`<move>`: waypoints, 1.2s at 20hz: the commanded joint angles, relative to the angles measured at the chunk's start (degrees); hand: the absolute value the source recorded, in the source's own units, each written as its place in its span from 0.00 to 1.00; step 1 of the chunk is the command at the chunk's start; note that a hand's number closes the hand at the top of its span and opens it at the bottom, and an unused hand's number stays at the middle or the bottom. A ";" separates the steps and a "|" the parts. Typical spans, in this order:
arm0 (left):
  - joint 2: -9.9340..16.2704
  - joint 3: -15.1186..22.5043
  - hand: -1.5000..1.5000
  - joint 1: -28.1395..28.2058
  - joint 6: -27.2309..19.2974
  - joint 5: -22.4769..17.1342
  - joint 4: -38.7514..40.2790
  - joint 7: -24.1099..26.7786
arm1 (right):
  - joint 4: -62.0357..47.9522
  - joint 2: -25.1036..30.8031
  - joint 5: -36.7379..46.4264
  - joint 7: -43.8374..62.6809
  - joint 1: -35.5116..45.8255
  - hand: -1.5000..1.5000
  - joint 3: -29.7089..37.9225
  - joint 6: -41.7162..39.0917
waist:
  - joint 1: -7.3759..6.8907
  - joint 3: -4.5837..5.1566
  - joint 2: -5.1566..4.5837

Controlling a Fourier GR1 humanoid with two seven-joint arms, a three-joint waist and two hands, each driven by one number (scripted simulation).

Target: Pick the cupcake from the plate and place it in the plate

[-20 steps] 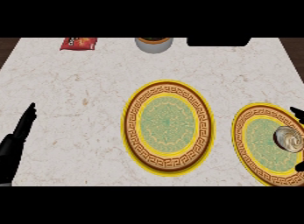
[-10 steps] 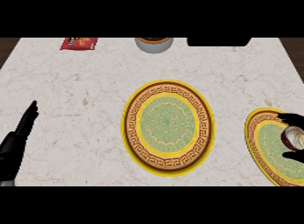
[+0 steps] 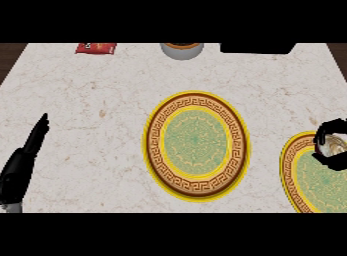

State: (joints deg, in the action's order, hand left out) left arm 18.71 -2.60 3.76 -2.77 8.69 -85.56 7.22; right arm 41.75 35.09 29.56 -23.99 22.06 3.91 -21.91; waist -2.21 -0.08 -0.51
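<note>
Curled round the cupcake (image 3: 335, 144), the right hand (image 3: 343, 159) sits at about four o'clock from the counter's middle, close to the view's right edge, its black fingers and thumb wrapped about the small pale cake so that only its top shows between them. Hand and cupcake are over the upper rim of the right plate (image 3: 303, 186), a yellow-edged plate with a brown key-pattern band and green centre, partly cut off by the right edge. Whether the cupcake touches this plate or is lifted off it cannot be told.

At the counter's middle lies the centre plate (image 3: 197, 145), of the same pattern, with nothing on it.

At eight o'clock, near the left edge, the left hand (image 3: 25, 162) rests open on the marble counter (image 3: 95, 95), fingers straight and pointing toward twelve.

Along the far edge, at eleven o'clock lies a red packet (image 3: 96, 48), at twelve a grey bowl (image 3: 182, 50), and at one o'clock a black object (image 3: 256, 47)
</note>
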 commanded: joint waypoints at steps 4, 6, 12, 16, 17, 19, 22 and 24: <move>-0.17 2.22 0.50 -3.06 1.28 1.02 0.08 0.82 | 1.14 3.88 13.87 -7.14 13.52 1.00 -11.75 3.31 | -6.05 -0.26 -1.85; -0.68 2.66 0.50 -4.15 1.69 0.69 -0.02 0.32 | -2.26 1.69 16.34 -8.11 16.80 1.00 -13.08 6.64 | -5.64 -0.29 -1.84; -0.81 1.72 0.50 -2.39 0.93 0.97 1.42 1.41 | -12.16 -0.36 16.41 -15.61 21.63 1.00 -8.28 20.77 | -3.33 -0.27 -1.39; -0.86 1.63 0.50 -3.45 0.12 1.88 1.41 0.13 | -16.18 1.34 12.94 -21.20 27.06 1.00 -3.34 22.55 | -2.47 -0.25 -1.26; -0.86 0.39 0.50 -2.78 0.68 0.42 2.87 2.43 | -16.39 -0.65 13.08 -21.48 27.40 1.00 -3.10 25.77 | -2.21 -0.17 -1.11; 0.35 -0.53 0.50 -2.18 1.60 -0.36 1.23 0.15 | -16.71 0.48 10.47 -27.01 28.31 1.00 -0.57 25.99 | -1.71 -0.20 -0.77; -0.38 0.12 0.50 -2.74 0.54 0.93 1.34 -0.59 | -16.48 0.83 7.41 -32.50 33.40 1.00 1.24 20.17 | -0.91 -0.09 -0.37; -0.01 -0.68 0.50 -2.89 0.80 0.50 1.83 -1.18 | -17.22 1.69 5.14 -40.58 31.47 1.00 1.97 14.95 | 0.03 -0.08 -0.20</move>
State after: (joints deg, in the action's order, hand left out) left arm 18.55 -2.72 0.84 -1.96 9.26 -83.80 7.14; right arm 25.62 36.20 37.91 -54.98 52.00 3.98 -1.72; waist -3.28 -0.20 -1.09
